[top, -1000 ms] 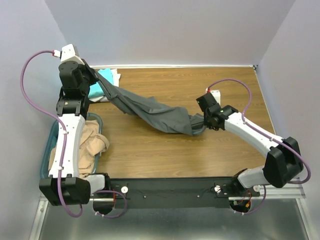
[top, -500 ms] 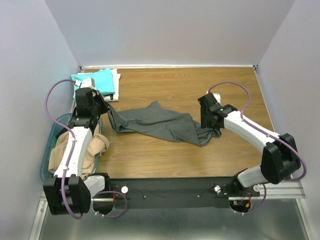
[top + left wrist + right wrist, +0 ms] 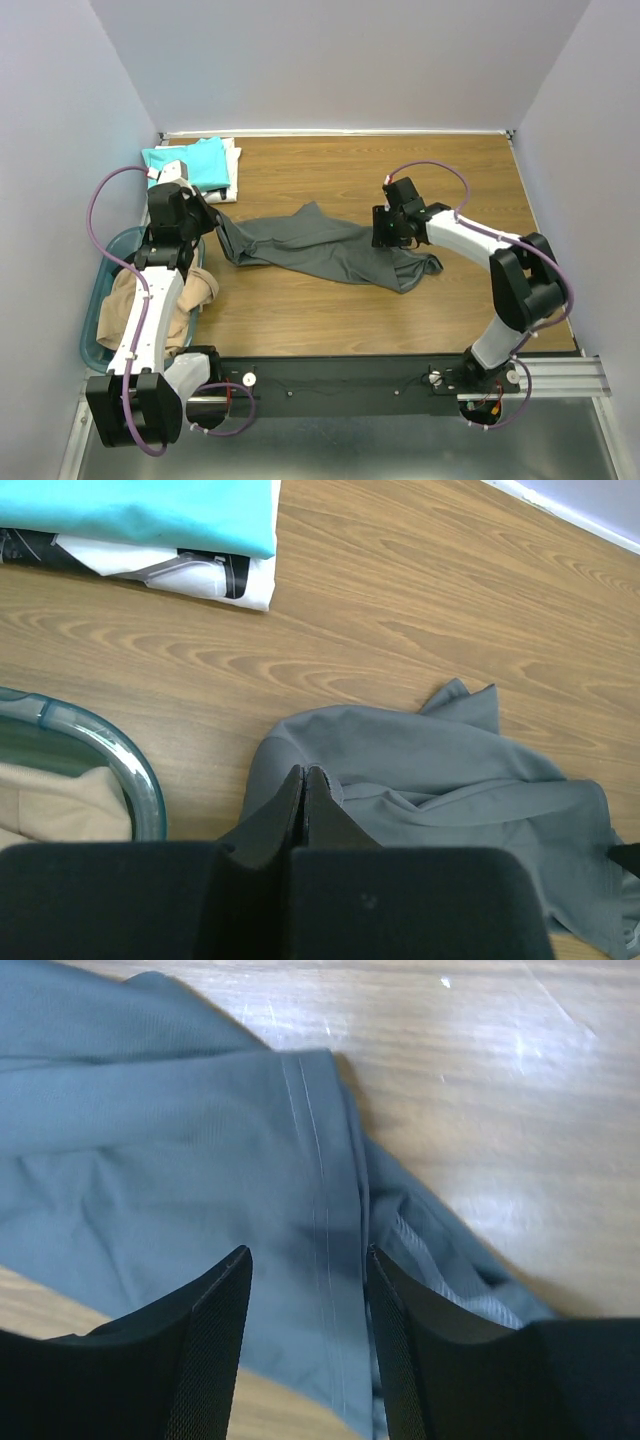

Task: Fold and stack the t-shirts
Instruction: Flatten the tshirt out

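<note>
The grey shirt [image 3: 320, 245] lay crumpled across the middle of the table [image 3: 400, 170]. The left gripper [image 3: 304, 780], fingers pressed together, seemed to pinch its left edge. The right gripper [image 3: 305, 1290] hung spread over its right hem. Far left, the teal shirt [image 3: 190, 163] sat on the white shirt [image 3: 233, 170]. The tan shirt [image 3: 190, 290] lay in the near-left basket [image 3: 110, 750].

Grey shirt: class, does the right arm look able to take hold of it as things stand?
Probably yes. The right gripper hangs open just above the grey shirt, with cloth lying right below its jaws and nothing in between.
</note>
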